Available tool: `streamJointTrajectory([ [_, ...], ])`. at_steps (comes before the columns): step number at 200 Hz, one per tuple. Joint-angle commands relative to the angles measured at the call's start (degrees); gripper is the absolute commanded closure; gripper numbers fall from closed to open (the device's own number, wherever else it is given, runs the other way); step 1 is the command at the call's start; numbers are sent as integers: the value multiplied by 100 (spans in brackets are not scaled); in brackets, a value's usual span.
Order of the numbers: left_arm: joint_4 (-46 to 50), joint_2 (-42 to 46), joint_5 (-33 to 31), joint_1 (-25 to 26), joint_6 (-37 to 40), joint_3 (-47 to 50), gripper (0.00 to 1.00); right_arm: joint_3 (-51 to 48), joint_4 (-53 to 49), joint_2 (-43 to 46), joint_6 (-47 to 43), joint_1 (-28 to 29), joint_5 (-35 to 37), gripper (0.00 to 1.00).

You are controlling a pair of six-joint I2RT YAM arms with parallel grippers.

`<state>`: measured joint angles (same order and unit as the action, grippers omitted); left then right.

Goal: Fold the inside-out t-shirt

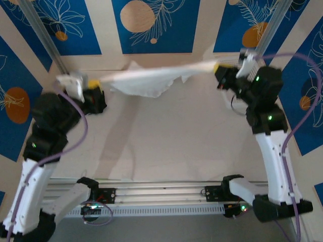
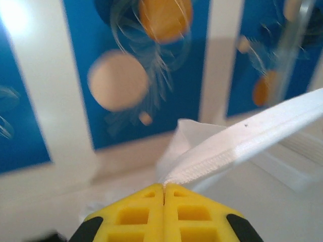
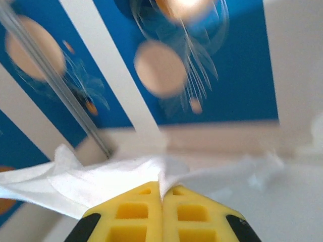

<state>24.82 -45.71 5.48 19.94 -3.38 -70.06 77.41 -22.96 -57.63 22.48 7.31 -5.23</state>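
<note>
**Shirt stretched in mid-air between both arms**

The inside-out t-shirt is hanging above the far part of the table, pulled into a taut band between the arms. The left gripper is pinching a seamed edge, jaws pressed together on it. The right gripper is clamping bunched cloth at the other end. To spread it well, both arms should probably be lowering together at even tension, letting the sagging middle touch down unwrinkled.

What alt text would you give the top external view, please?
A white t-shirt hangs stretched in the air above a pale table, with the left gripper and right gripper each shut on one end.
</note>
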Motion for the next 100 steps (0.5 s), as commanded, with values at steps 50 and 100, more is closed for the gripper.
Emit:
streamJointTrajectory([
  [50, 1068, 547, -584, 2020, -1165, 2534, 100, -2948, -798, 440, 739, -37, 492, 100],
  [100, 153, -1326, 136, 2281, -2461, 3437, 100, -3056, -716, -202, 707, -54, 532, 100],
])
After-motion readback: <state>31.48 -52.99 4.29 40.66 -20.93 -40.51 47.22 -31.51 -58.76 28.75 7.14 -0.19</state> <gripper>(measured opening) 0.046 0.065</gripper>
